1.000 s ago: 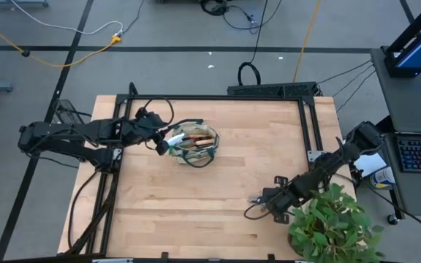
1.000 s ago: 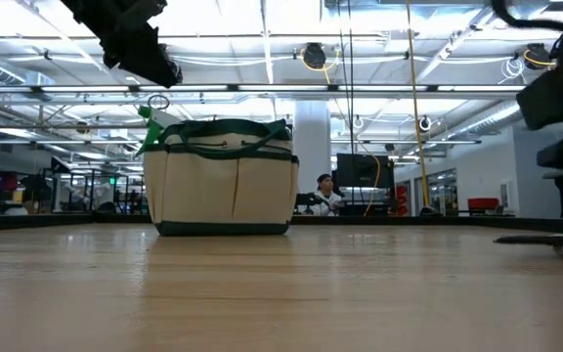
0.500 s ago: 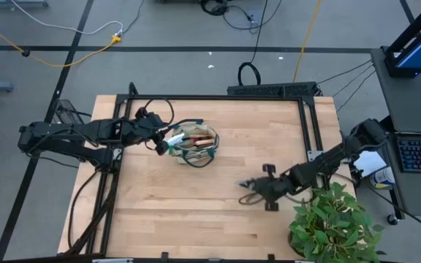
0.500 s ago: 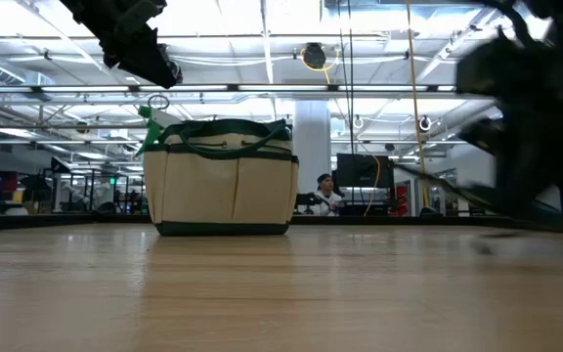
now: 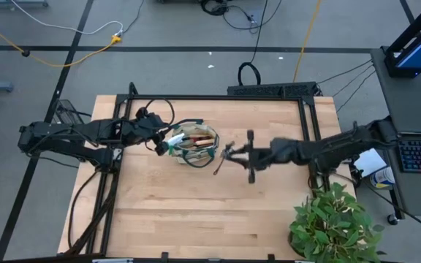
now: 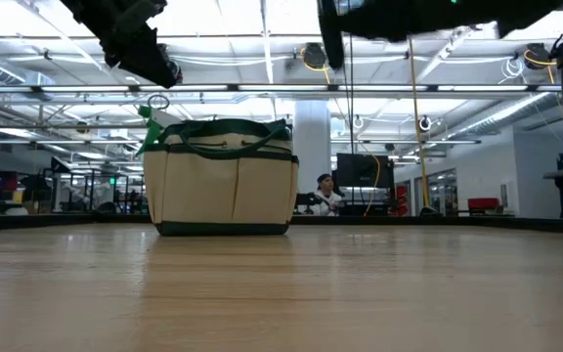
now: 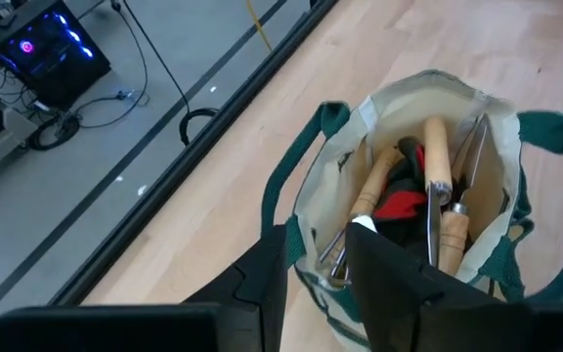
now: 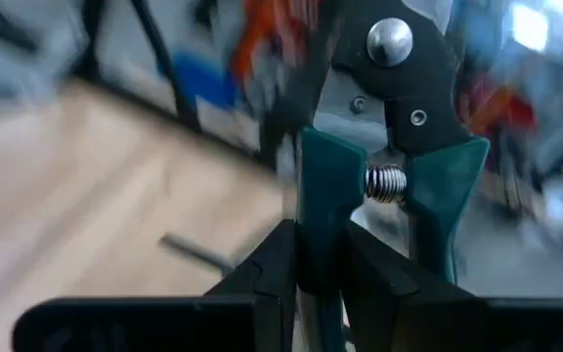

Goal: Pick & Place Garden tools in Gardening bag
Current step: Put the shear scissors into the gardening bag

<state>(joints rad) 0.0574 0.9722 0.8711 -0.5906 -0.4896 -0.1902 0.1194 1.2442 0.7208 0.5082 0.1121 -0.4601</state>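
The table point(image 5: 196, 212) carries the bag point(image 5: 194, 145) a little toward ten o'clock of its centre, with a plant point(image 5: 333, 226) at the five o'clock corner. The bag stands upright and already holds several tools point(image 7: 438, 186): wooden handles, metal shafts and a red item point(image 7: 395, 205).

The left gripper point(image 5: 161, 140) sits at the bag's nine o'clock rim, its jaws narrow, in the air above the rim with no fabric between them.

The right gripper point(image 5: 234, 153) hangs in the air just off the bag's three o'clock side, clamped on the shears point(image 8: 384, 147) by one teal-green handle, with the spring and pivot bolt in plain sight of the wrist camera.

Risks, as I judge them: the grip is on one handle only, so the shears could swing or slip before they are over the opening. The bag is crowded, and the blades may catch on a handle or the trim and tip it. A release short of the rim would drop them on the table.

No brand, label or legible writing shows anywhere.
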